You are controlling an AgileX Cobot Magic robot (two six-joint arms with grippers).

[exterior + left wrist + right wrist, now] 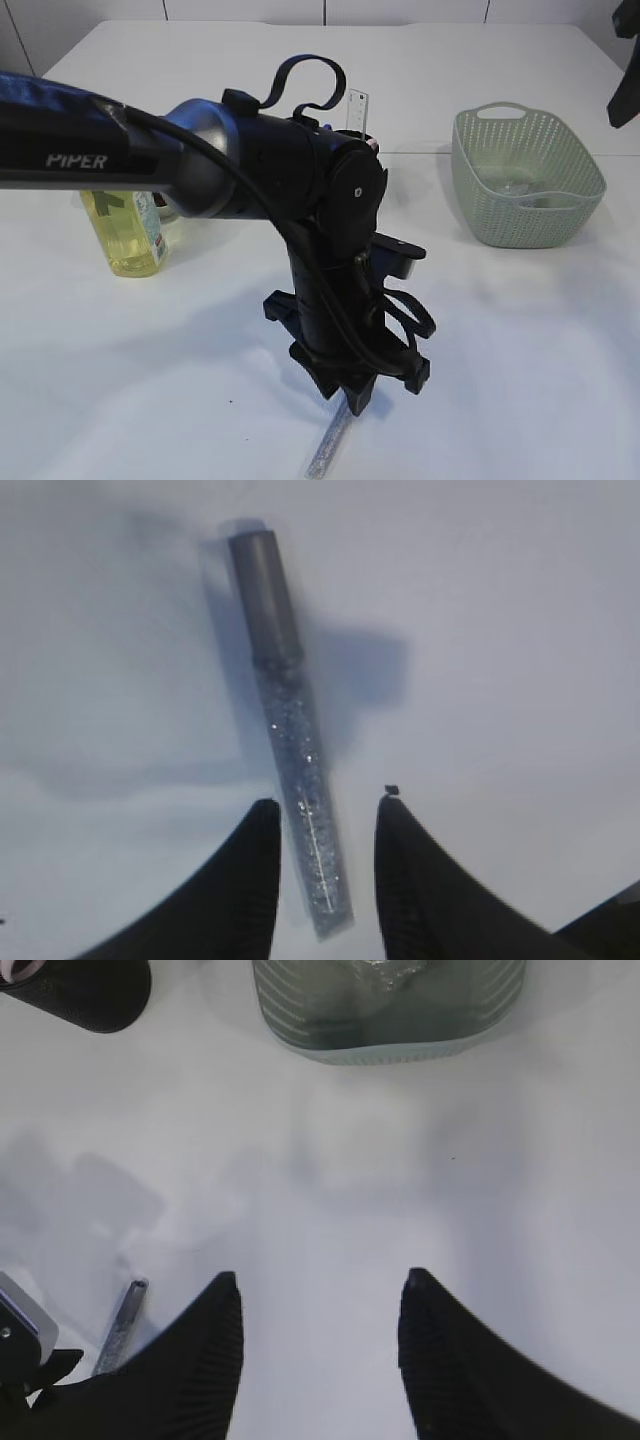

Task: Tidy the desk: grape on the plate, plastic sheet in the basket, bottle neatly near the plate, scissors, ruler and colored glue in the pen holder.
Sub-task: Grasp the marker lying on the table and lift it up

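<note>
One bottle stands at far left. One colored glue tube lies on the near surface, long axis near-to-far, cap pointing far (slightly tilted), between the part-open left hand, ungripped. One basket sits far right; the right hand hangs open, empty.

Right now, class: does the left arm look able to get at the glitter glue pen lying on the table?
Probably yes. The left pincer hangs over the glue pen with one finger on each side of its lower end, open, and only the pen lies between them. The table around the pen is bare.
</note>
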